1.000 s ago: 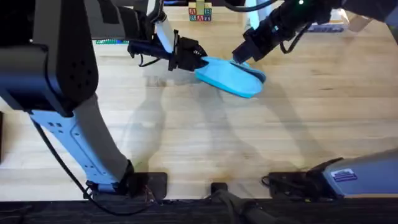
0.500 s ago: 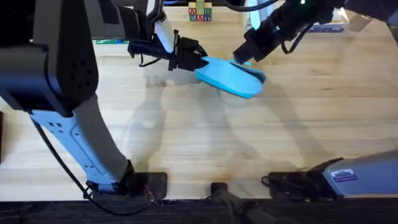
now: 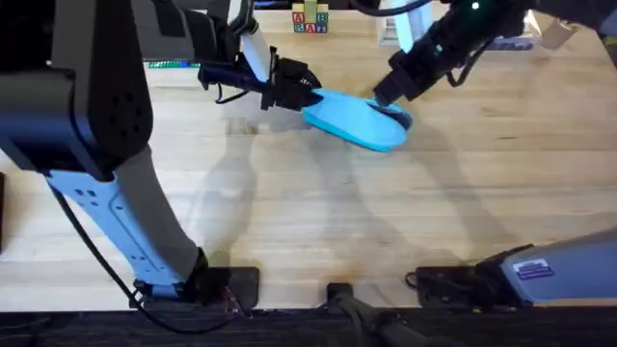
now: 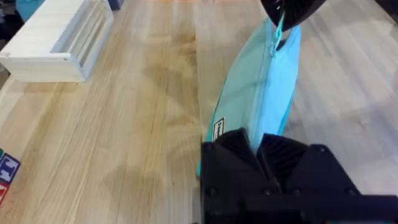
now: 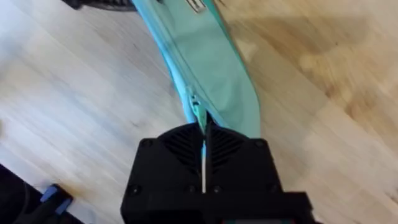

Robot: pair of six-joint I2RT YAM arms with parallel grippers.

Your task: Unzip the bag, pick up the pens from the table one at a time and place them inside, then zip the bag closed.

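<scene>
Bag [image 3: 359,120]: light blue fabric pouch with lengthwise zipper, held up above the table [image 3: 318,212], a pale wood-plank top. Left gripper [image 3: 307,93] at the bag's near-left end, fingers closed on the fabric edge beside a small label. Right gripper [image 3: 386,93] at the bag's opposite end, fingers pressed together on the zipper pull [image 5: 198,111]. White slatted rack [image 4: 59,37] stands on the table well apart from the bag; lettered blocks [image 3: 310,19] beyond the bag at the table's far edge.

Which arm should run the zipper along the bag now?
Right: its gripper is shut at the zipper on the bag's far end, while the left gripper clamps the other end.
</scene>
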